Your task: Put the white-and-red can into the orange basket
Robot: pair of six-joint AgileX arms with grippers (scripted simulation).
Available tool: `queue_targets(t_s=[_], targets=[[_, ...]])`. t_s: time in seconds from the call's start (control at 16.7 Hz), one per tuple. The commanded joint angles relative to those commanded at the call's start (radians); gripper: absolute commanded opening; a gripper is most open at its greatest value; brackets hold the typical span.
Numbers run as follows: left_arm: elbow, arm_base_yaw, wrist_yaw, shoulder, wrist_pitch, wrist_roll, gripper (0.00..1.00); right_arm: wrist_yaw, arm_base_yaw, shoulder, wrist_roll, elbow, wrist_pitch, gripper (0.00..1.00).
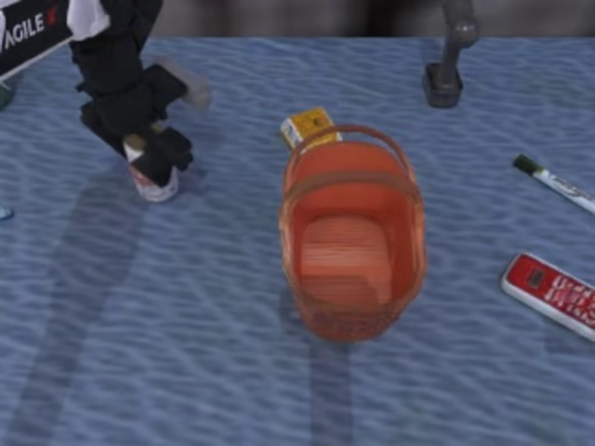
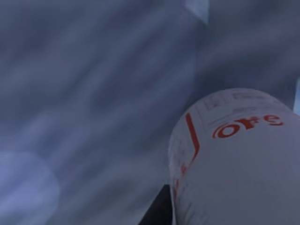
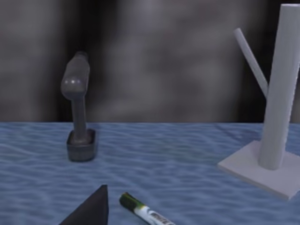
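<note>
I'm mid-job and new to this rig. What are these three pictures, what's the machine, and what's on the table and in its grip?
Two robot arms work at a blue table. One picture looks down from above; the others come from cameras on each wrist. The left tool is at the table's far left, down around a white-and-red can, seen close up from its wrist. The orange basket stands mid-table, a small yellow box behind it. At the right lie a marker and a flat red box, with a grey hammer-like tool behind. The right arm is out of the overhead picture.
</note>
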Motion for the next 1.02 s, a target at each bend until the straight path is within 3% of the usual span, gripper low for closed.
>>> queue_targets(t_s=[0.12,0.3,0.84,1.02], targets=[[-0.036,-0.008,0.072,-0.014,0.095,-0.029,0.00,0.000,0.000,0.000,0.000,0.000,0.000,1.00],[-0.115,-0.023,0.226,-0.044,0.315,-0.095,0.00,0.000,0.000,0.000,0.000,0.000,0.000,1.00],[-0.490,-0.080,0.831,-0.211,1.317,-0.381,0.00,0.000,0.000,0.000,0.000,0.000,0.000,1.00],[-0.611,-0.095,1.009,-0.285,1.580,-0.465,0.00,0.000,0.000,0.000,0.000,0.000,0.000,1.00]])
